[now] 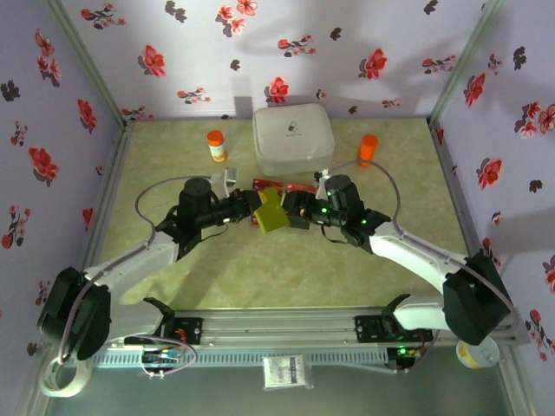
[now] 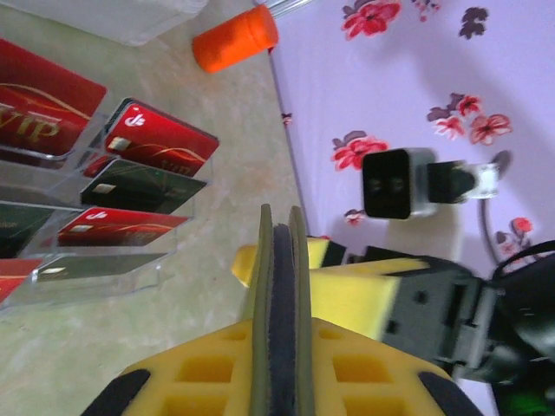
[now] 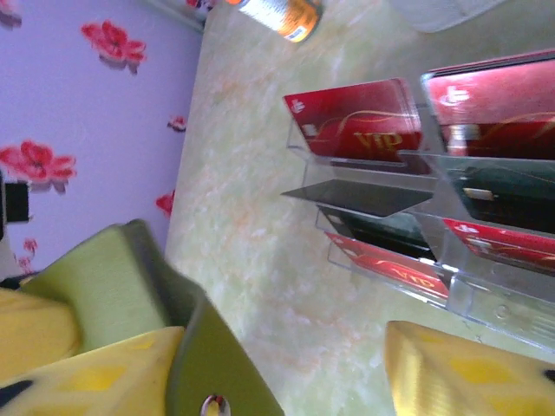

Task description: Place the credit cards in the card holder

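Both arms (image 1: 139,256) inward, left gripper (image 1: 258,217) pinching card holder (image 2: 279,286)

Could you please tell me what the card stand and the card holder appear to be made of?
The card stand looks like clear, glossy acrylic: the table shows through its tiers. The card holder seems matte olive fabric or faux leather, with a metal-looking snap; which is unclear.

card holder (image 2: 279,329) running off bottom edge, leftmost credit cards (image 2: 39,113) cropped, orange bottle (image 3: 282,16) clipped at top
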